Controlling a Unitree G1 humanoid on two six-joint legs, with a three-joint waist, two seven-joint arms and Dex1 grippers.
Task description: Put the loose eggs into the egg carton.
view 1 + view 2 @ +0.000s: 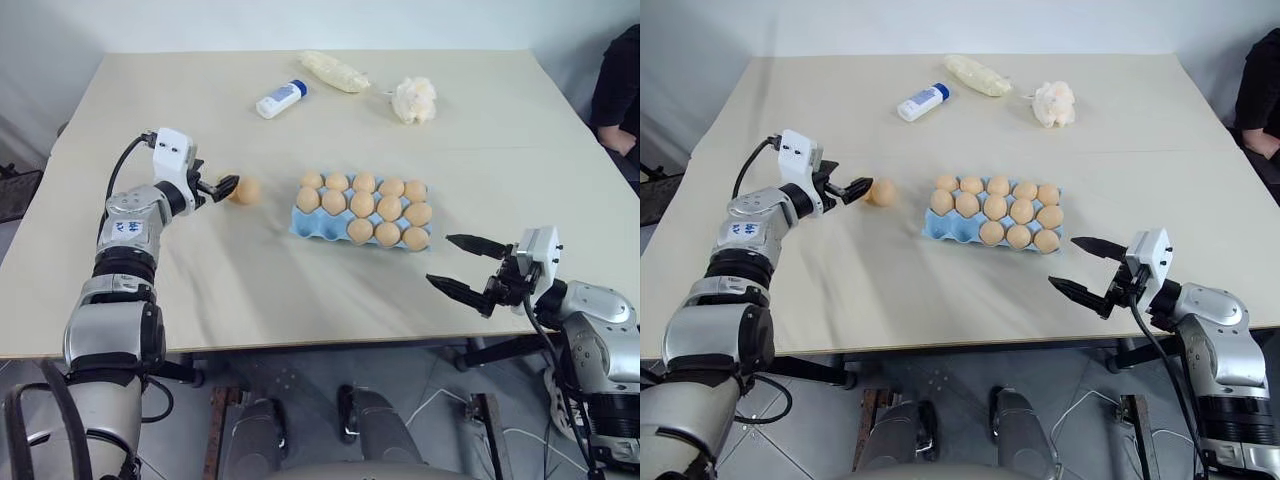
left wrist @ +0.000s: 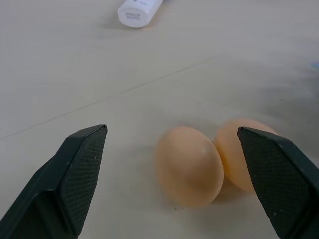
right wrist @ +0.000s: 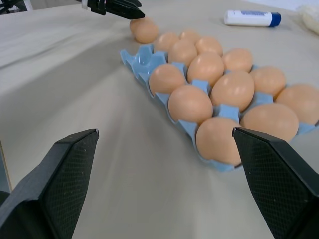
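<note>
Table (image 1: 300,300): pale beige top, carrying all items listed.

Egg carton (image 1: 300,222): light blue moulded tray, no lid, near the middle of the table, slightly toward the right edge. Thirteen tan-orange eggs seated in its cups; the two cups at its near-left corner stand empty, seen bare and blue in the right wrist view.

Loose eggs (image 2: 189,166): two, lying on the bare table just left of the carton, apart from it. In the left wrist view they lie side by side and appear to touch, the right one partly hidden behind a finger. From the head camera they overlap and read as one egg (image 1: 246,191).

Left gripper (image 1: 228,187): fingers spread wide, holding nothing. It hangs low over the table at the loose eggs, the nearer egg lying between the two fingers (image 2: 82,169) and free of both.

Right gripper (image 1: 1077,266): fingers spread wide, empty, held near the front edge of the table on the right side, pointing toward the carton and well apart from it.

Bottle (image 1: 281,98): white with blue label, lying on its side toward the far edge.

Pale yellow packet (image 1: 334,71): near the far edge, beside the bottle.

Crumpled cream-white wad (image 1: 414,100): toward the far-right part of the table.

Person (image 1: 620,95): dark sleeve at the right edge.
</note>
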